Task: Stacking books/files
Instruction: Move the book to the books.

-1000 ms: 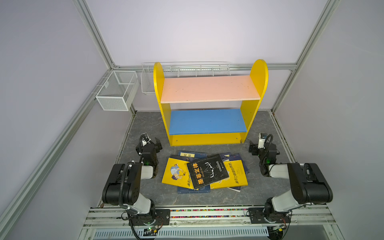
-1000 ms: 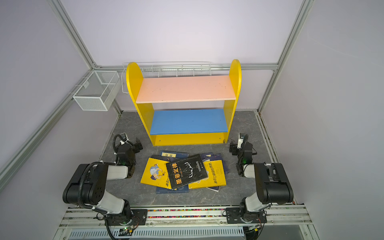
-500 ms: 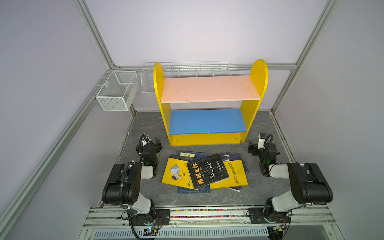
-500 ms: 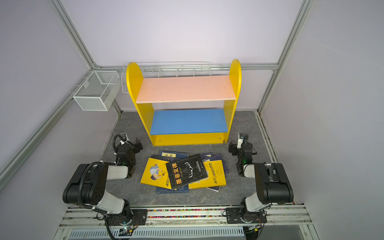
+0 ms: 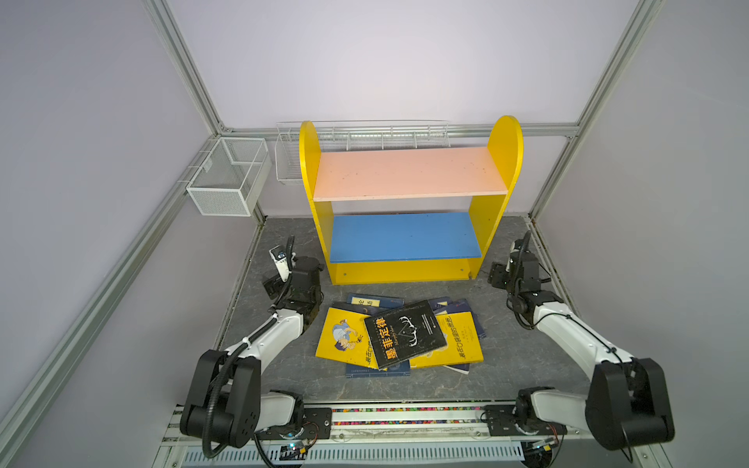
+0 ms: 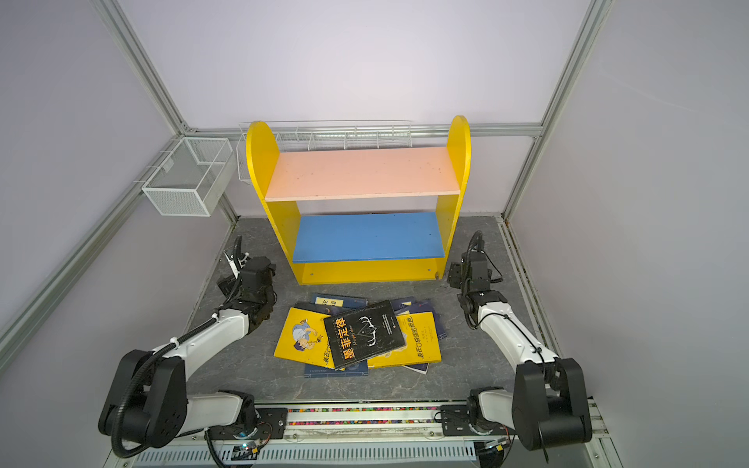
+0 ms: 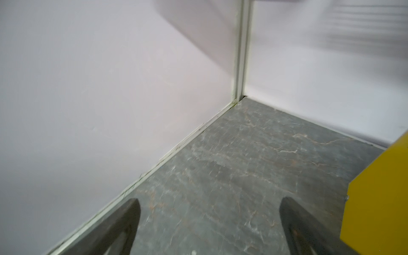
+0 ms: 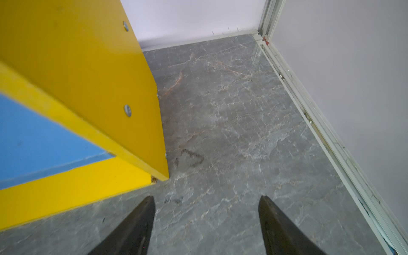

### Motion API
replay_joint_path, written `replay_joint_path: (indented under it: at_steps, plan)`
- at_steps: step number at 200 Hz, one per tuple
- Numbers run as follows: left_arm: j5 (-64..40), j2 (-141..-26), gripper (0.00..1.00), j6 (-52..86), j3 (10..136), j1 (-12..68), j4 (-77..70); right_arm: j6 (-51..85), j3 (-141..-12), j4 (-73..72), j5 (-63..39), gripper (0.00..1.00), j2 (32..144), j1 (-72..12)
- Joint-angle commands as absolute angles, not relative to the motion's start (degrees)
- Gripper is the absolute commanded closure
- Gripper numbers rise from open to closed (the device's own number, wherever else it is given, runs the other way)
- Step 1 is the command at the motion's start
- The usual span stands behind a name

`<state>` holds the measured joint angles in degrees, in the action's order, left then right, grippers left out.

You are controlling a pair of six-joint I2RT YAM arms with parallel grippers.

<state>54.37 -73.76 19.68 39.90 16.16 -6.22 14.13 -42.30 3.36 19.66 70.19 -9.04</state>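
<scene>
Left of the shelf unit [image 5: 401,272], the left jaws are standing wide apart, holding nothing. The books [image 5: 405,335] are lying in a skewed, overlapping heap in front of it, unstacked. Right of it, the right jaws are gaping empty too, on their way up.

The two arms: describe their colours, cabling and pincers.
The left arm and right arm have white tube links between bulky black joint housings. A ribbed black hose loops around the left shoulder; a thin black cable runs along the right link. The left pincer and right pincer each have two dark, tapered fingers.
</scene>
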Motion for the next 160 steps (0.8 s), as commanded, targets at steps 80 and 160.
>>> replay_joint_path:
  at_steps: [80,160]
  plan:
    - [18.1,-57.3,0.01,26.7,40.8,38.6,29.8,13.4,-41.9,16.6,-8.9,0.23,67.7,-36.9]
    - [-1.8,-71.2,0.01,21.1,46.7,46.2,43.8,14.3,-42.7,21.3,-12.9,0.22,77.2,-39.5]
